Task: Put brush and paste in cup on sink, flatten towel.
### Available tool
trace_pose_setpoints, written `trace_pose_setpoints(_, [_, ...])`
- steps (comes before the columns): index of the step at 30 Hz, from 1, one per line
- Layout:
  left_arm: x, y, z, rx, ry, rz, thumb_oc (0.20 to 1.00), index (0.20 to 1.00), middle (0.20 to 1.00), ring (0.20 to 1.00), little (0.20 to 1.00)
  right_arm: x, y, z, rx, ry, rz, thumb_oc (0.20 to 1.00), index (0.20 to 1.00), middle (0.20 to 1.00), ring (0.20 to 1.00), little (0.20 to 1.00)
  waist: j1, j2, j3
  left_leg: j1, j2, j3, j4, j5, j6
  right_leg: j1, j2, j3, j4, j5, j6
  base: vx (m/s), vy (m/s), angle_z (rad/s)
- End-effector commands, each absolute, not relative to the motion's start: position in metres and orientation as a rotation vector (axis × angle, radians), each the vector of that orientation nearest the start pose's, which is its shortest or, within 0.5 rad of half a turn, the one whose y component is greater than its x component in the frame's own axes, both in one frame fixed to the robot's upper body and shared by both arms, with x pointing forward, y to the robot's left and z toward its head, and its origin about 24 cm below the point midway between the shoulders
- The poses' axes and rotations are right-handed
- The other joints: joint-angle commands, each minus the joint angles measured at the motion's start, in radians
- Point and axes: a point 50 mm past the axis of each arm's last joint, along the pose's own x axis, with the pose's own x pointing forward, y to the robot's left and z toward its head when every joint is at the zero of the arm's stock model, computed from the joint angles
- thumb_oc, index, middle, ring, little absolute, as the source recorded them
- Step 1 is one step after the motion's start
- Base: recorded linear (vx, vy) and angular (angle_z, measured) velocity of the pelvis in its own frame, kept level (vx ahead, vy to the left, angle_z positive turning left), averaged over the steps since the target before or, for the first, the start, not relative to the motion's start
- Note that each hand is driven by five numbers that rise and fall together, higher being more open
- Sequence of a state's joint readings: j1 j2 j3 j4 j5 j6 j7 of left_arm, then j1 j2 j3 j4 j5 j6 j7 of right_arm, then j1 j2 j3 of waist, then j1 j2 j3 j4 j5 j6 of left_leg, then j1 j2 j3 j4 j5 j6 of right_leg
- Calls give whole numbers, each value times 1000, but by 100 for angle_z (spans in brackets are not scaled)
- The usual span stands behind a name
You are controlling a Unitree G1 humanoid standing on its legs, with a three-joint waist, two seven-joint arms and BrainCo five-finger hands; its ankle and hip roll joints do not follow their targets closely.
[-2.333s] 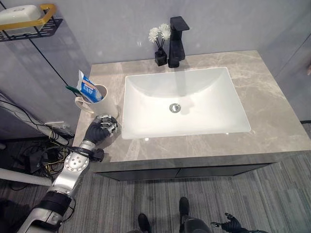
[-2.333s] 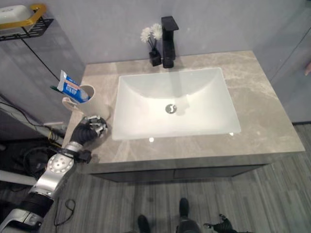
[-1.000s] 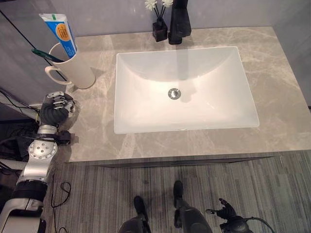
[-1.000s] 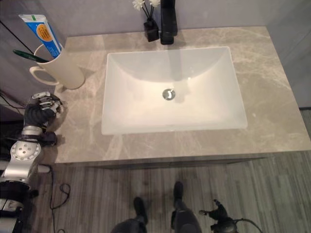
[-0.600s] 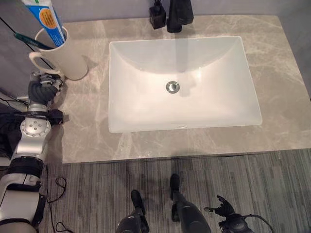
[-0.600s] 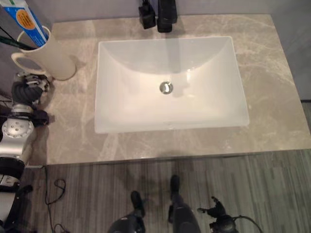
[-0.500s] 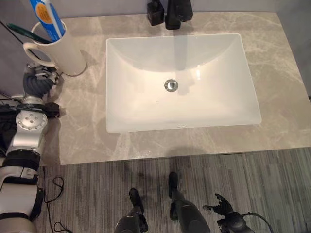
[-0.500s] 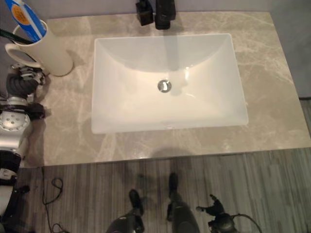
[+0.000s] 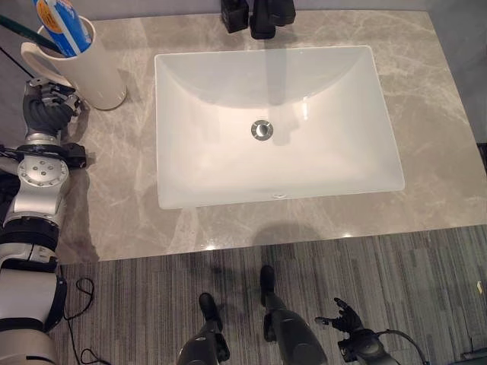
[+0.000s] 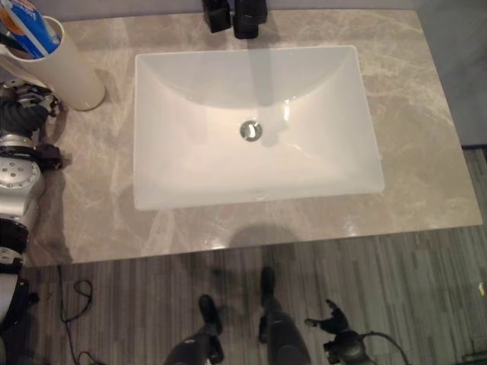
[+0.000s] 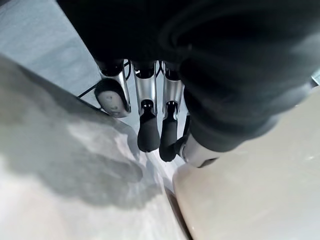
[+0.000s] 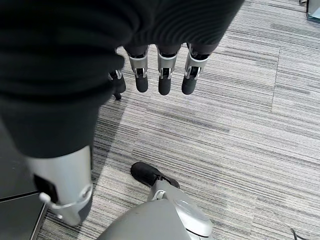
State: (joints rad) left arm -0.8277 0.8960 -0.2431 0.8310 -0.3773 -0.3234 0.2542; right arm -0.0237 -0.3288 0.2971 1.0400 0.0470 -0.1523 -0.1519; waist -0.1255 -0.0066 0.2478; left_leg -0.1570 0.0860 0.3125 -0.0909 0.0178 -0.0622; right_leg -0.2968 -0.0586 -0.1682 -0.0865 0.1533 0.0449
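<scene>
A cream cup [image 9: 91, 68] stands at the counter's far left corner. A blue toothpaste tube [image 9: 59, 18] and a green toothbrush [image 9: 21, 27] stand in it. My left hand [image 9: 44, 112] hovers at the counter's left edge, just in front of the cup's handle [image 9: 32, 59]. Its fingers [image 11: 148, 125] hang relaxed and hold nothing, with the cup's wall [image 11: 250, 195] close beside them. My right hand [image 9: 344, 315] hangs low over the floor in front of the vanity, its fingers [image 12: 163, 75] loose and empty.
A white rectangular sink [image 9: 327, 160] is set in the grey marble counter [image 9: 434, 114]. A black faucet [image 9: 272, 14] and a small black vase [image 9: 234, 15] stand behind it. Grey striped flooring [image 9: 426, 289] runs along the front.
The camera has tilted down, so the whole vanity sits higher in the picture. My left hand has drawn away from the cup's base to the counter's left edge by the handle.
</scene>
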Motion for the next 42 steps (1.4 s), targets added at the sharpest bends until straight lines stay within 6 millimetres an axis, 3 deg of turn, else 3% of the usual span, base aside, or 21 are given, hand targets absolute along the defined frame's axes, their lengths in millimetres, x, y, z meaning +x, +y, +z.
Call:
trace_pose_setpoints(1, [362,321,201,549,-281,421,200,200,200,200,200,155,-250,-125,-503,837,-62,1000,1000,1000,1000,1000,-37,39,30,65,32,-105,4,19,-41,47,-11,13,94,-72,90,0,0,0])
trace_pose_setpoints(8, [367,323,193,568,-210,477,200,200,200,200,200,156,-247,-125,-507,834,-42,1000,1000,1000,1000,1000,-34,29,26,58,31,-115,4,24,-40,53,-14,-5,87,-68,92,-2,-2,2])
trace_pose_setpoints(18, [376,304,180,545,-169,465,200,200,200,200,200,148,-241,-133,-518,888,-11,1000,1000,1000,1000,1000,-4,-6,29,56,26,-147,4,25,-33,83,-19,-38,75,-66,92,-9,2,12])
trace_pose_setpoints(28, [362,294,179,533,-285,434,200,200,200,200,200,146,-235,-134,-507,887,14,1000,1000,1000,1000,1000,22,-18,22,53,14,-155,4,22,-26,95,-24,-35,52,-53,90,-13,13,3])
trace_pose_setpoints(33, [352,289,167,517,-296,444,200,200,200,200,200,138,-236,-138,-509,919,20,1000,1000,1000,1000,1000,28,-11,22,60,10,-155,4,18,-22,101,-25,-31,49,-55,87,0,0,0])
trace_pose_setpoints(39, [350,296,153,524,-230,497,200,200,200,200,200,132,-240,-138,-532,936,36,1000,1000,1000,1000,1000,27,-15,17,62,10,-156,4,17,-20,104,-23,-31,47,-55,86,0,0,0])
trace_pose_setpoints(40, [351,296,149,505,-211,510,347,347,347,347,347,131,-241,-139,-533,944,34,1000,1000,1000,1000,1000,27,-18,16,61,11,-157,4,18,-20,104,-21,-30,47,-54,86,0,0,0])
trace_pose_setpoints(41, [351,297,148,502,-206,512,573,573,573,573,573,131,-241,-138,-534,942,33,1000,1000,1000,1000,1000,27,-19,16,59,12,-157,4,18,-20,103,-20,-30,46,-54,86,0,0,0])
trace_pose_setpoints(42, [350,298,147,496,-198,519,1000,1000,1000,1000,1000,132,-241,-138,-536,935,37,1000,1000,1000,1000,1000,27,-23,16,58,13,-157,4,19,-20,102,-19,-29,45,-52,86,0,0,0])
